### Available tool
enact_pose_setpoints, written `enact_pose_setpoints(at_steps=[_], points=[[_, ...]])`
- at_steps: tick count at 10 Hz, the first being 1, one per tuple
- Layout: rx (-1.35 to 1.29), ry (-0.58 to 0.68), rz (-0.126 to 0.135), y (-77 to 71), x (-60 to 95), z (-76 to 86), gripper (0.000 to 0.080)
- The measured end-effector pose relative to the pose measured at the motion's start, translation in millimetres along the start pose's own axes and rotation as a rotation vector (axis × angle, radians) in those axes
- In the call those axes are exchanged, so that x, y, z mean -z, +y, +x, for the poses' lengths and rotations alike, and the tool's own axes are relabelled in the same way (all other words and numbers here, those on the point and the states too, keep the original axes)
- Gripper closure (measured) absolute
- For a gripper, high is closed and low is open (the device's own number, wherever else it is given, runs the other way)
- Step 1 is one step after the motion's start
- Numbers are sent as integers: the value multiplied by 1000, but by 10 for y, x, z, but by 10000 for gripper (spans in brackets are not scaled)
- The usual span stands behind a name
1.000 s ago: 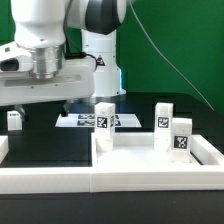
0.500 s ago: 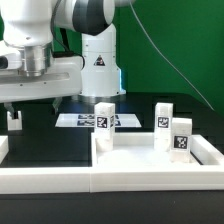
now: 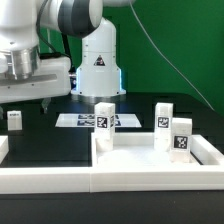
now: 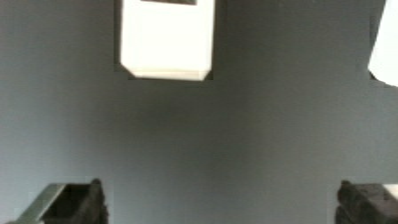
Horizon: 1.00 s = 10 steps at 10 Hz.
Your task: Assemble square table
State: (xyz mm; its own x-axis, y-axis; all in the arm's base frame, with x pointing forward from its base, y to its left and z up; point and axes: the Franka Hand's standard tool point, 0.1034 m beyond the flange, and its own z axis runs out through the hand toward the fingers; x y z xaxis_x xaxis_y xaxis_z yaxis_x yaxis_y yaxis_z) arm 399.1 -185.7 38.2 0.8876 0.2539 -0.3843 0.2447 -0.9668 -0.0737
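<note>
**Open-jawed arm lines up over a loose leg as table assembly gets under way**

A white Franka arm's two-finger gripper (image 3: 47,100) hangs above the black work surface (image 3: 60,135) toward the exterior view's left, its jaws spread wide and closed on nothing. In the wrist view the two dark fingertips (image 4: 71,203) stand far apart with only bare dark tabletop between them; nothing touches either pad.

The job appears to be at an early stage: the reach for a part. The closest candidate is a small white plastic block leg with a black-and-white square tag (image 3: 14,119), standing alone and upright near the exterior view's left edge, just beside and below the gripper. The wrist camera shows a white block (image 4: 169,40) ahead of the open jaws, most likely that same leg, though this cannot be confirmed, and the edge of a second white piece (image 4: 386,45) at the side.

Three more tagged white block legs (image 3: 105,123) (image 3: 164,120) (image 3: 181,136) stand upright inside a raised white rim (image 3: 150,165) in the foreground; whether that rim belongs to the square tray-like tabletop or to the border rail cannot be told from here. The flat white marker board (image 3: 82,120) lies behind them.

The next move, by this reading, calls for centring the jaws over the lone leg, descending so the fingers straddle it squarely, then closing without tipping it.
</note>
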Motion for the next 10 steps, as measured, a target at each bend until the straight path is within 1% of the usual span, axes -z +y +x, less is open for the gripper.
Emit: enact_pose_setpoints(at_steps=[1, 2, 3, 4, 5, 6, 9, 10], points=[[15, -59, 7, -29, -8, 30, 150], [17, -89, 12, -29, -19, 52, 150], [19, -158, 24, -36, -30, 17, 150], [46, -206, 11, 113, -6, 15, 150], [48, -182, -13, 266, 37, 22, 150], [37, -181, -13, 321, 47, -23, 150], [38, -183, -12, 309, 37, -19, 150], [32, -180, -16, 339, 30, -31, 150]])
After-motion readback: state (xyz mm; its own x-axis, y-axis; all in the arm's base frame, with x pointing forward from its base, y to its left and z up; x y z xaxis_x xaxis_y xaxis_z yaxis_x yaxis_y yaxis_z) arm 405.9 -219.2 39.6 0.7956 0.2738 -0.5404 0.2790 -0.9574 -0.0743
